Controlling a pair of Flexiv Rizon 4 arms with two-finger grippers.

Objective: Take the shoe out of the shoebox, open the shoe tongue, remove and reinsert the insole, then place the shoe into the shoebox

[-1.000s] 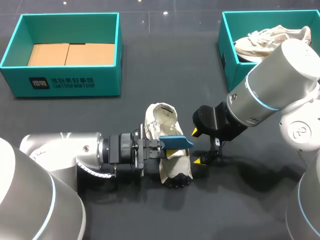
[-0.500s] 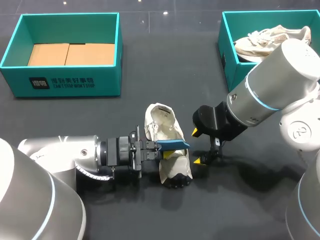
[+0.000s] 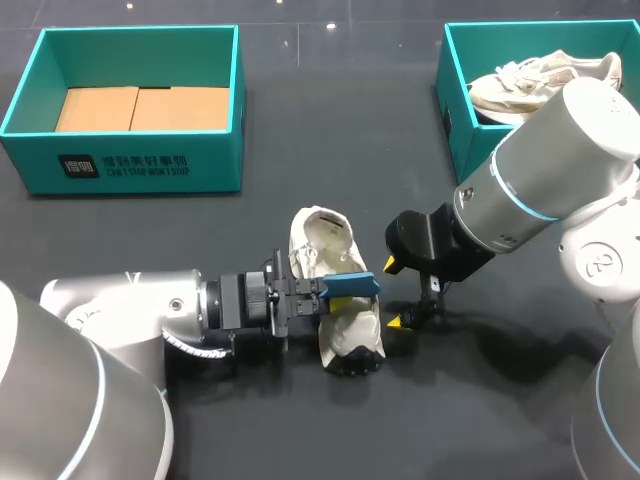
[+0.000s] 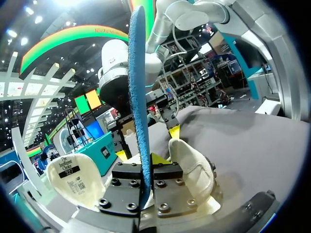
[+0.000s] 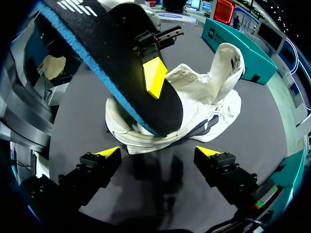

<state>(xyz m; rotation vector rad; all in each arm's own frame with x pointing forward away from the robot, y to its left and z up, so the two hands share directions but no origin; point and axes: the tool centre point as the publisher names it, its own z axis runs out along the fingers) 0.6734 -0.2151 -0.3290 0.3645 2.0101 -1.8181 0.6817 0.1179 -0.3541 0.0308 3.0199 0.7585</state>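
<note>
1. Edged back out over the shoe's foot opening since half a second ago, after a slight retreat toward the arm: the left gripper (image 3: 325, 287) and its load.
2. Clamped from both sides on one end of a thin, blue-edged, black-topped foam insole (image 3: 350, 283), with the rest standing free above the fingers, edge-on in the left wrist view.
3. Directly beneath, upright on its sole on the dark grey tabletop (image 3: 260, 420): a cream fabric low-top sneaker (image 3: 340, 325), dark-soled heel toward the robot. Cannot tell whether insole and sneaker touch.
4. Just beside the sneaker, low over the table: the right gripper (image 3: 395, 293), fingers spread wide, holding nothing.
5. Expect a featherlight, limp insole, likely to bow under its own length and to slide in a loose pinch. Best gripped near one end, as here, leading with the free tip into the opening.
6. Expect a soft upper that caves when squeezed. Better to steady the sneaker at the stiffer heel or the sole edge.
7. Well apart at the table's far side: a teal cardboard shoebox (image 3: 140, 160) lined with brown card, and a second teal box (image 3: 455, 120) with another cream shoe (image 3: 540, 80) inside.
</note>
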